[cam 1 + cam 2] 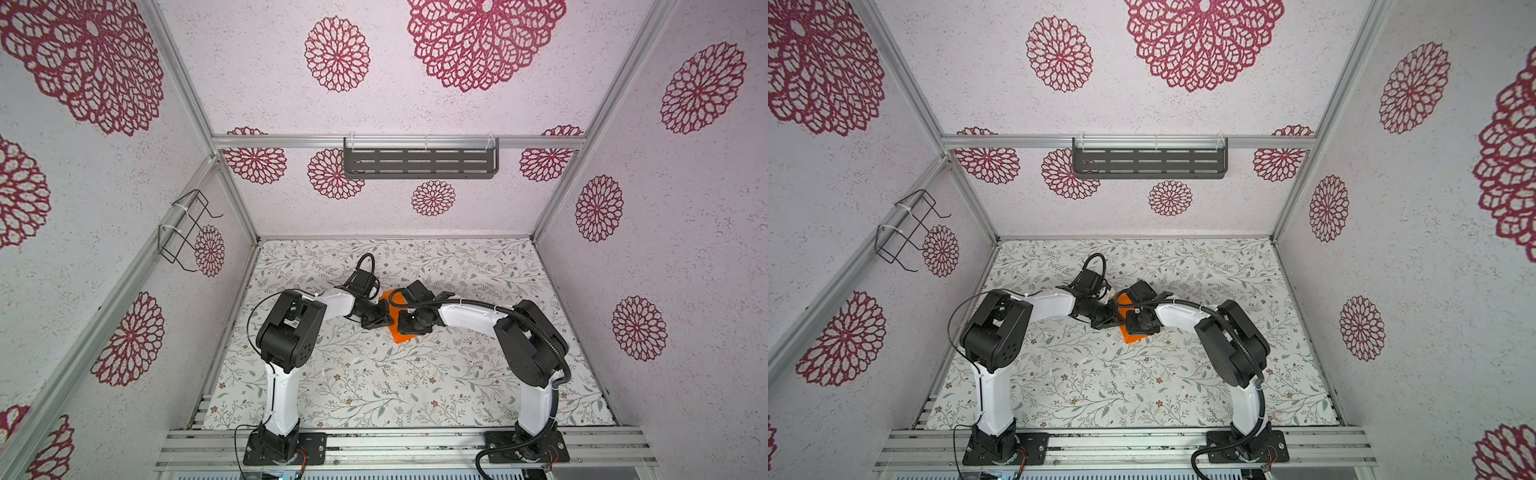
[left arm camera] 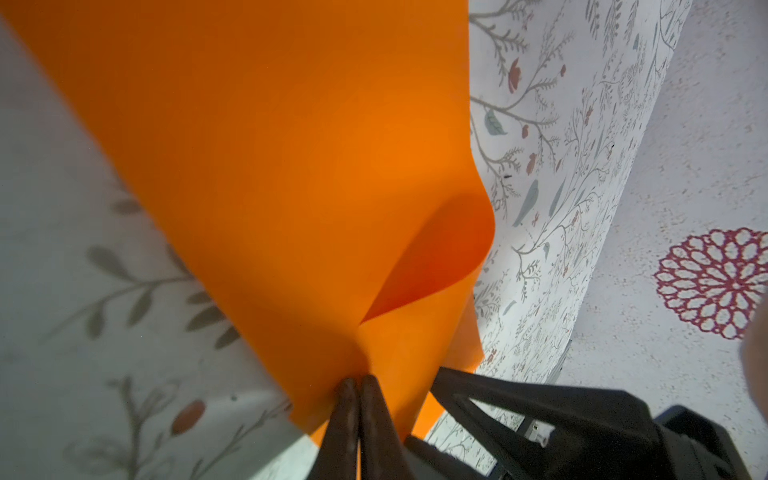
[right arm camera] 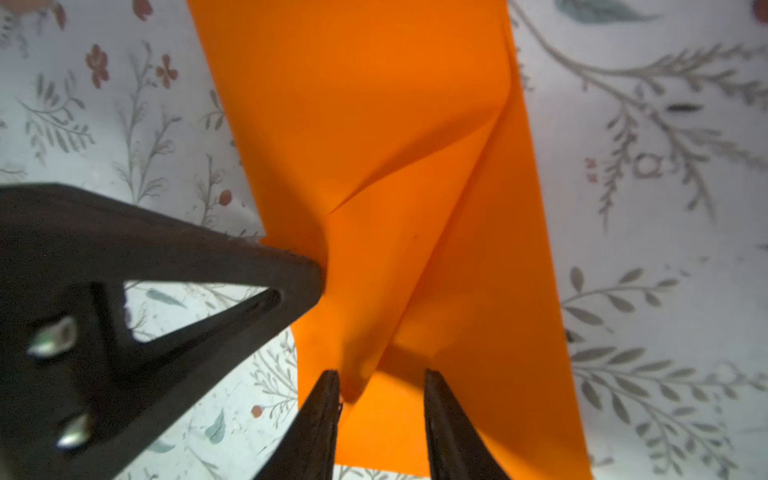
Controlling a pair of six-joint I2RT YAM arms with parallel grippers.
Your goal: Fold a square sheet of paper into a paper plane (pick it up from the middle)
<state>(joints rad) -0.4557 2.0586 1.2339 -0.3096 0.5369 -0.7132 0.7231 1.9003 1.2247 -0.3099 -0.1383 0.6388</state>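
One square sheet of paper point(image 1: 401, 336), bright orange and already partly folded, is shown on a floral table covering point(image 1: 374, 386). In both top views most of the sheet is hidden by the two grippers that meet over it, and only two orange patches show. Its long axis is seen to run from the robot's side of the table towards the back wall.

Along that axis, in the right wrist view, a raised ridge point(image 3: 419, 266) is formed where layers of the sheet meet at a slant. In the left wrist view a curled flap point(image 2: 432, 257) is lifted off the sheet's surface.

At the sheet's long edge on the left arm's side, the left gripper point(image 2: 357, 384) is clenched, with that edge pinched between its tips. At the sheet's near end, the right gripper point(image 3: 380, 386) is held with its jaws apart and nothing grasped. Its two fingers point(image 3: 328, 399) are set astride the foot of the ridge, which lies closer to one finger than to the other.

The ridge is judged to be what the coming move turns on. It points straight away from the right gripper, which is the nearer one to it, so a plain closing there is likely to catch the fold while the sheet is steadied from the left.
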